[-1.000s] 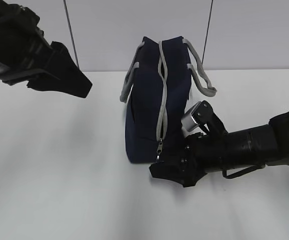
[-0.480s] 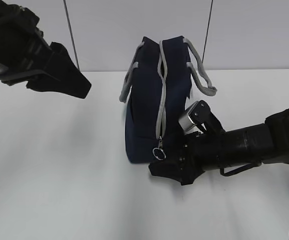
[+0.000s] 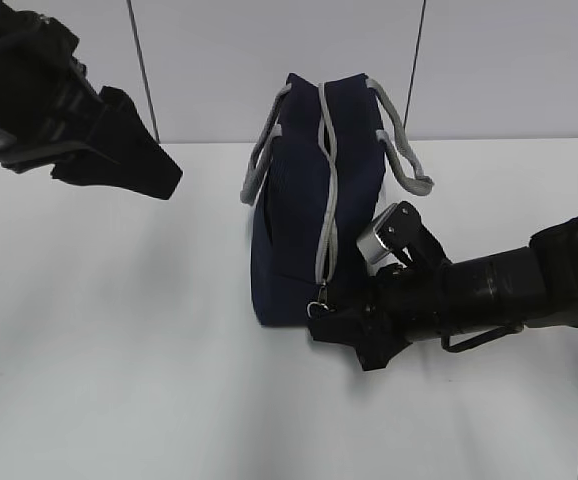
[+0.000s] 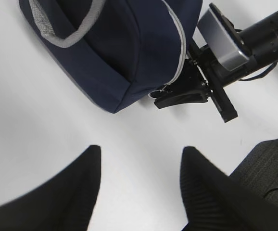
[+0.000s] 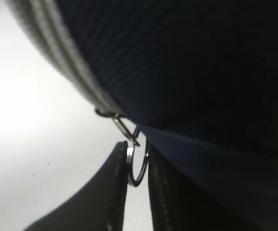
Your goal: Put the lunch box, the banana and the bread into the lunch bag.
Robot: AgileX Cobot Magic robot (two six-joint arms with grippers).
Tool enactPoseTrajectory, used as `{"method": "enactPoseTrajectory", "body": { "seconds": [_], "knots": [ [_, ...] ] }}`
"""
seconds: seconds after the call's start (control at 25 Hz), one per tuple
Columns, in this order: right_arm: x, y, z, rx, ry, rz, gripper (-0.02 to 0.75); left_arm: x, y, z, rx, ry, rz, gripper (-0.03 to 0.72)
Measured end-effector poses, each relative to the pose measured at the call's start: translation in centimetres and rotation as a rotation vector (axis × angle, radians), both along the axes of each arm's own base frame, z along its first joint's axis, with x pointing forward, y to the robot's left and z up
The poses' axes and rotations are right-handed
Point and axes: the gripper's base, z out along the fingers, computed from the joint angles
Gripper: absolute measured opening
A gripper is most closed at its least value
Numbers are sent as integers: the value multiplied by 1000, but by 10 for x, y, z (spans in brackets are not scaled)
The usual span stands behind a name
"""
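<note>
The navy lunch bag (image 3: 294, 200) stands upright on the white table, its grey zipper (image 3: 325, 190) running down the near face and closed. At the zipper's low end hangs the metal ring pull (image 5: 138, 166). My right gripper (image 5: 137, 147) is closing on that ring, one finger on each side; in the exterior view it (image 3: 321, 318) sits at the bag's bottom front corner. My left gripper (image 3: 169, 180) hovers open and empty high at the left, well away from the bag (image 4: 124, 48). The lunch box, the banana and the bread are out of view.
The bag's grey strap handles (image 3: 404, 160) hang off both sides. My right arm (image 3: 489, 290) lies low across the table (image 3: 119, 350) from the right. A white wall with two thin dark lines rises behind.
My right gripper's fingers are closing onto the ring pull, which stuck out free half a second ago. The left arm has stayed still.
</note>
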Motion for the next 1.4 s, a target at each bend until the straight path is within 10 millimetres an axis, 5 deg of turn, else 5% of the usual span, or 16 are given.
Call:
{"method": "enactPoseTrajectory", "body": {
  "seconds": [0.28,0.84,1.4],
  "knots": [
    [0,0,0,7,24,-17,-10,0,0,0,1,1,0,379],
    [-15,-7,22,-124,174,11,-16,-1,0,0,3,6,-2,379],
    [-25,-10,82,-95,53,-13,-16,-1,0,0,3,6,-2,379]
  ]
}}
